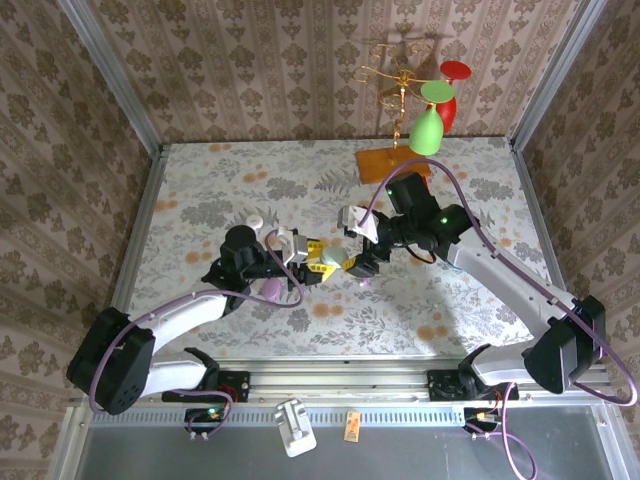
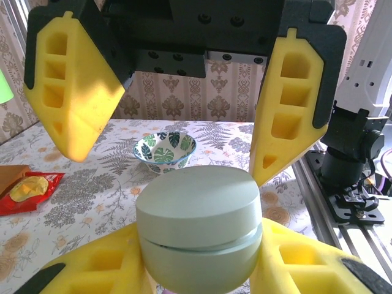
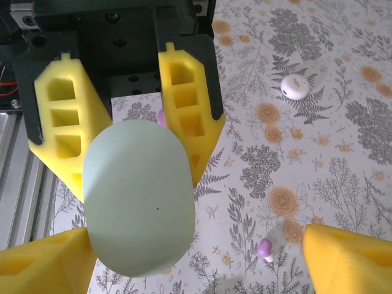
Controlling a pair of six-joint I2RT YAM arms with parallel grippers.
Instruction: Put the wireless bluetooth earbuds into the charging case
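My left gripper (image 1: pixel 318 258) is shut on a closed mint charging case (image 1: pixel 331 258), held above the table; its yellow fingers (image 2: pixel 306 257) press both sides of the case (image 2: pixel 199 226). My right gripper (image 1: pixel 358 265) faces it with jaws wide apart and nothing between them, and its fingers (image 2: pixel 288 110) hang open just beyond the case. In the right wrist view the case (image 3: pixel 139 196) sits near my right gripper's (image 3: pixel 199 269) left finger. One pink-lilac earbud (image 3: pixel 264 248) with a whitish stem lies on the table (image 1: pixel 362 282) beneath the grippers.
A white oval case (image 3: pixel 295 86) lies further off (image 1: pixel 255 222), and a lilac case (image 1: pixel 270 290) sits by the left arm. A leaf-patterned bowl (image 2: pixel 165 150) and a red snack packet (image 2: pixel 24 190) lie beyond. A wire stand with glasses (image 1: pixel 415 100) is at the back.
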